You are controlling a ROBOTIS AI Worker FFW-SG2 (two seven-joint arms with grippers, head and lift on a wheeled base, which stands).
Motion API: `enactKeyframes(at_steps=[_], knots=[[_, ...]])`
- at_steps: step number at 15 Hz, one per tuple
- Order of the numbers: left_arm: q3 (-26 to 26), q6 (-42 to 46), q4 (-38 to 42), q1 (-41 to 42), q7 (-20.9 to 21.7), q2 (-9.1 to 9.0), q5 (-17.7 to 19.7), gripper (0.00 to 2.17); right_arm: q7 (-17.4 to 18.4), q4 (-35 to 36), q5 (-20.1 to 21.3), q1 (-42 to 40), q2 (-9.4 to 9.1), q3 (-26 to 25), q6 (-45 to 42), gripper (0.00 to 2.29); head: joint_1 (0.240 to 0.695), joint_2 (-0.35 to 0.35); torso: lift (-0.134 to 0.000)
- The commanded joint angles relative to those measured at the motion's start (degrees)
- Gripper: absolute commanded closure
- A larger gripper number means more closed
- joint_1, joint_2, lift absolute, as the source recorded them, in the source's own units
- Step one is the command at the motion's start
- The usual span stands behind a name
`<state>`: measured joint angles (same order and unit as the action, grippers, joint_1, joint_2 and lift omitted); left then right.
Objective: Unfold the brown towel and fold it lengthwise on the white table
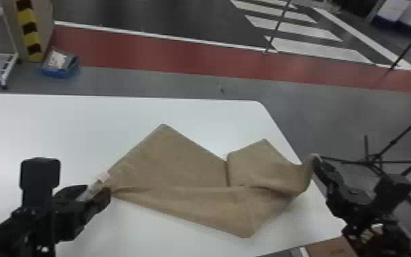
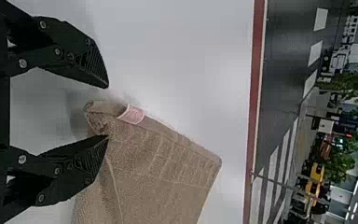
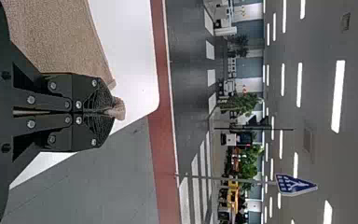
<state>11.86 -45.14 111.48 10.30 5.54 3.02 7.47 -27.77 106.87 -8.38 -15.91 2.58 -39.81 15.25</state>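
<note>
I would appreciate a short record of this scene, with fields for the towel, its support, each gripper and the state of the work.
towel: brown towel, partly spread, with overlapping layers
support: white table
label: pink label at the towel's left end
left gripper: left gripper, jaws apart at that end
right gripper: right gripper, jaws shut on a towel corner, held up
work state: not yet flat; lengthwise fold not yet done

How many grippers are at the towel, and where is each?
2. The left gripper is open at the left end of the towel, beside its pink tag; the right gripper is shut on the towel's right end, by the right edge of the table.
</note>
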Motion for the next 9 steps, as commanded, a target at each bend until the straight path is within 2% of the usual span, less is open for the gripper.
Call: enactKeyframes(at_steps=[1,3,4,5,7,9], knots=[[0.1,-1.6,0.1,0.2,0.0,0.15,-0.2,0.6,0.0,-0.1,-0.1,0.0,0.05,0.0,-0.2,1.48,0.695,-0.35,-0.123],[0.1,-1.6,0.1,0.2,0.0,0.15,-0.5,0.6,0.0,-0.2,-0.3,0.0,0.05,0.0,-0.2,1.48,0.695,-0.35,-0.123],[0.1,-1.6,0.2,0.3,0.0,0.15,-0.6,0.67,0.0,-0.2,-0.3,0.0,0.05,0.0,-0.2,1.48,0.695,-0.35,-0.123],[0.0,-1.6,0.5,0.5,-0.4,0.06,-0.5,1.1,0.0,-0.2,-0.3,0.0,0.05,0.2,-0.3,1.48,0.695,-0.35,-0.123],[-0.3,-1.6,1.2,1.1,-0.9,0.06,-0.4,1.78,0.0,-0.2,-0.5,0.0,0.05,0.2,-0.9,1.48,0.695,-0.35,-0.123],[-0.6,-0.2,3.6,2.8,-1.1,0.06,-0.2,1.8,-0.1,-0.1,-0.7,0.0,0.14,0.0,-0.9,1.48,0.695,-0.35,-0.123]])
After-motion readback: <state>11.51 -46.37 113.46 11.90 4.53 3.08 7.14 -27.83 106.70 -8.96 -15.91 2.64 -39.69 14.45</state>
